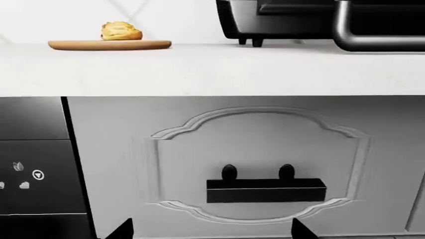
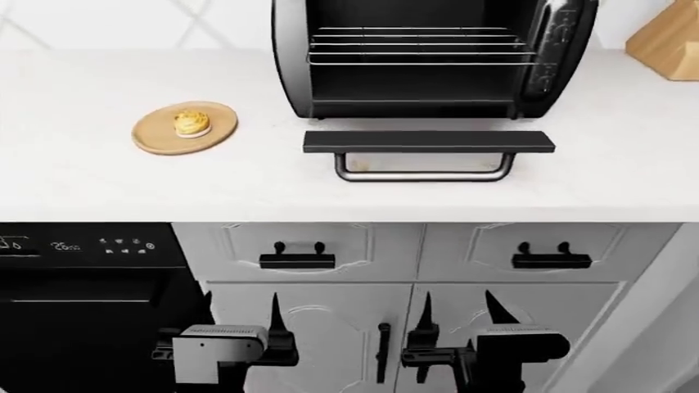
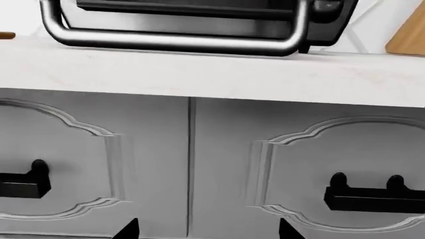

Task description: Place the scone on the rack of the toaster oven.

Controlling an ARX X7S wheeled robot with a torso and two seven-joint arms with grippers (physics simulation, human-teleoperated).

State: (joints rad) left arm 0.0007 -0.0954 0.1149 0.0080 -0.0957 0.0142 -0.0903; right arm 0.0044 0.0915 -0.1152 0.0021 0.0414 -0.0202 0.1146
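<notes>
The scone (image 2: 191, 123) is a small golden swirled pastry on a round wooden plate (image 2: 155, 135) at the left of the white counter; it also shows in the left wrist view (image 1: 121, 31). The black toaster oven (image 2: 290, 65) stands at the counter's back with its door (image 2: 428, 142) dropped open. The silver wire rack (image 2: 421, 47) spans its inside. My left gripper (image 2: 241, 315) and right gripper (image 2: 457, 311) are both open and empty, low in front of the cabinet drawers, well below the counter.
A black built-in appliance with a display (image 2: 77, 246) sits at lower left. White drawers with black handles (image 2: 297, 260) lie under the counter. A wooden block (image 2: 666, 41) stands at the back right. The oven door's metal handle (image 2: 424, 173) juts toward the counter's front edge.
</notes>
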